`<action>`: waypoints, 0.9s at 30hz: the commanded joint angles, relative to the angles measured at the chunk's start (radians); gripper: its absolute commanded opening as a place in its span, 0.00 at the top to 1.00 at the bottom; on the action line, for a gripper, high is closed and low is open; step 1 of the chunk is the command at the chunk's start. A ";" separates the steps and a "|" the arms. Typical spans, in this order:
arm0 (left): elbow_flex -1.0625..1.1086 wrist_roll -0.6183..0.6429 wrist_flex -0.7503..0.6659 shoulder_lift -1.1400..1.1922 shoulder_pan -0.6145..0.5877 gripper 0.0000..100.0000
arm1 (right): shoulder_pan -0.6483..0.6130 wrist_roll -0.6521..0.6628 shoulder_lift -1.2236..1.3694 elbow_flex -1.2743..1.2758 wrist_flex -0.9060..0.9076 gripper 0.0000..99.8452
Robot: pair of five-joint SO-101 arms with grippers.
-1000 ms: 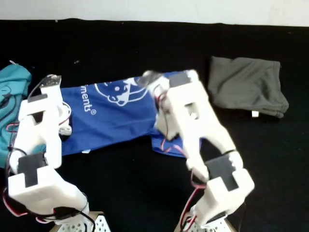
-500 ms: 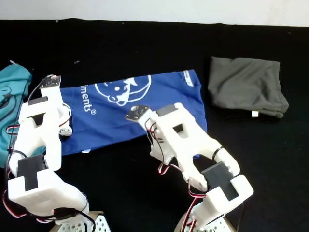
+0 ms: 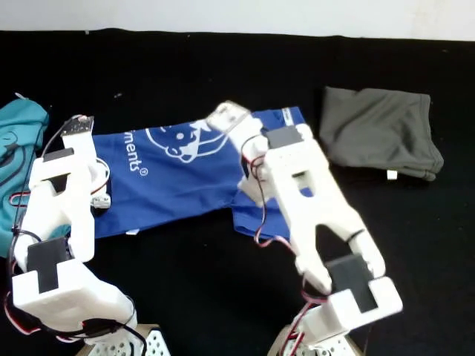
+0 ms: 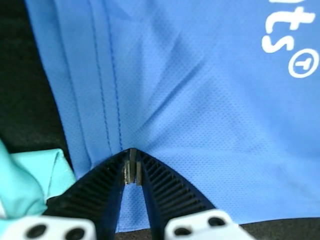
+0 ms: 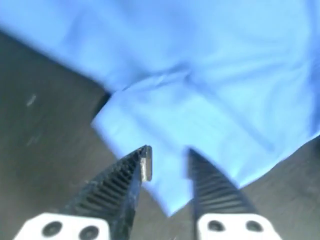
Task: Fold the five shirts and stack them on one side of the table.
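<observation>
1. Blue shirt [image 3: 171, 174] lies flat on the black table [image 3: 185, 67], roughly mid-table, just in front of both arms.
2. Its long axis runs across the table, left to right. It's slightly tilted, so the right end sits farther from the arm bases than the left end.
3. The white print reads across that axis. A small white tag shows at the right end, the end pointing twd the grey shirt [image 3: 378, 133].
4. A short flap of blue cloth sticks out from the near edge at the right end, twd the arm bases.
5. Your left gripper [image 4: 132, 170] is at the shirt's left end, jaws pinched together on the blue fabric beside the stitched edge. The cloth puckers into creases at the tips.
6. Your right gripper [image 5: 169, 157] hangs over the blue shirt's right part, jaws parted by a narrow gap w/ nothing between them. Blue cloth & a folded corner lie below. Can't tell if the tips touch it.
7. Teal shirt [image 3: 18, 133] is bunched at the table's left edge, just beside the blue shirt's left end. In the left wrist view it shows right next to the gripper.
8. Grey shirt is folded at the table's right side, apart from the blue one.
</observation>
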 commanded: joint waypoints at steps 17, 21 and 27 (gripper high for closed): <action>0.005 0.002 -0.032 -0.004 -0.010 0.99 | 0.067 -0.087 0.326 -0.409 0.018 0.99; 0.005 0.002 -0.032 -0.004 -0.010 0.99 | 0.068 -0.087 0.421 -0.417 0.018 0.99; 0.005 0.002 -0.032 -0.004 -0.010 0.99 | 0.067 -0.089 0.443 -0.412 0.088 0.99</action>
